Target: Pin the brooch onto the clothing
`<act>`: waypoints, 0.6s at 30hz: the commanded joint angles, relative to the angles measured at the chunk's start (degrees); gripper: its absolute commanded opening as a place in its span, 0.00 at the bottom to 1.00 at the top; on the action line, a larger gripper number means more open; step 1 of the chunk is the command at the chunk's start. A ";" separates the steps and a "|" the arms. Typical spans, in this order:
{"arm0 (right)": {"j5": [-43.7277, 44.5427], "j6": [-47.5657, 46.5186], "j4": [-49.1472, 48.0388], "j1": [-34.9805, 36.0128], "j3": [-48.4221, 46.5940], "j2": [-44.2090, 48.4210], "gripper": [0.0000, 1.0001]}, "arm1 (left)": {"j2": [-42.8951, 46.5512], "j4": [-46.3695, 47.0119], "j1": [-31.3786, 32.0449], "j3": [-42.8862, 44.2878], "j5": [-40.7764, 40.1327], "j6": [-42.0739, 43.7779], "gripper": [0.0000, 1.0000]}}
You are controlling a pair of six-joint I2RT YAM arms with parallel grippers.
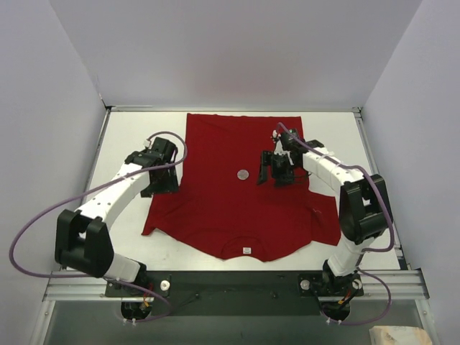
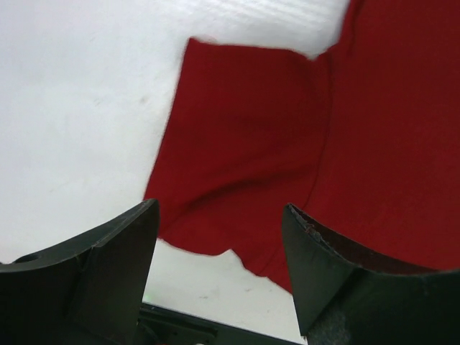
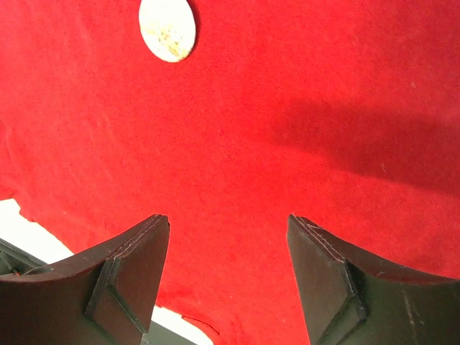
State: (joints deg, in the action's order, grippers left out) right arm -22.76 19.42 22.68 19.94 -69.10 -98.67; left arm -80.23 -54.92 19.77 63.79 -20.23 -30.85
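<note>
Tabletop point(image 1: 129, 136) is bearing shirt point(image 1: 215, 208) and brooch point(image 1: 243, 173); left gripper point(image 2: 219, 208), right gripper point(image 3: 228, 219) are gaping, latter probably preparing a three-o'clock grasp.

A flat white tabletop point(image 1: 126, 136) fills the middle of the overhead view. Plain pale grey-lilac panels box it in: a back wall point(image 1: 237, 50), a left wall point(image 1: 43, 129) and a right wall point(image 1: 424, 108). A silver metal rail point(image 1: 237, 286) runs along the near edge. The light is soft and even. A pale tan block point(image 1: 397, 336) sits in the lower right corner.
</note>
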 commanded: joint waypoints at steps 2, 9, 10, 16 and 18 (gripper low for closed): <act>0.09 -0.43 1.93 0.80 -5.69 -3.80 0.67 | -7.91 12.36 0.88 6.51 10.98 4.13 0.78; -0.70 -0.79 1.58 0.80 -14.73 -11.35 0.66 | -18.73 22.65 2.99 16.09 26.53 3.52 0.77; -0.70 -1.05 1.49 0.71 -15.79 -12.24 0.65 | -20.04 23.70 3.26 17.15 27.95 3.34 0.77; -7.81 -0.53 -1.66 -1.57 -22.39 -18.65 0.53 | -29.36 33.28 5.45 21.72 37.35 0.97 0.74; -11.50 0.18 -3.42 -2.19 -23.27 -20.50 0.48 | -32.18 37.15 5.89 22.25 41.14 -1.21 0.72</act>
State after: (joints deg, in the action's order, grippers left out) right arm -27.16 19.22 21.12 19.33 -89.49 -116.46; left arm -108.27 -27.51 24.73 83.07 11.25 -28.86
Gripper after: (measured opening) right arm 0.524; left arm 0.729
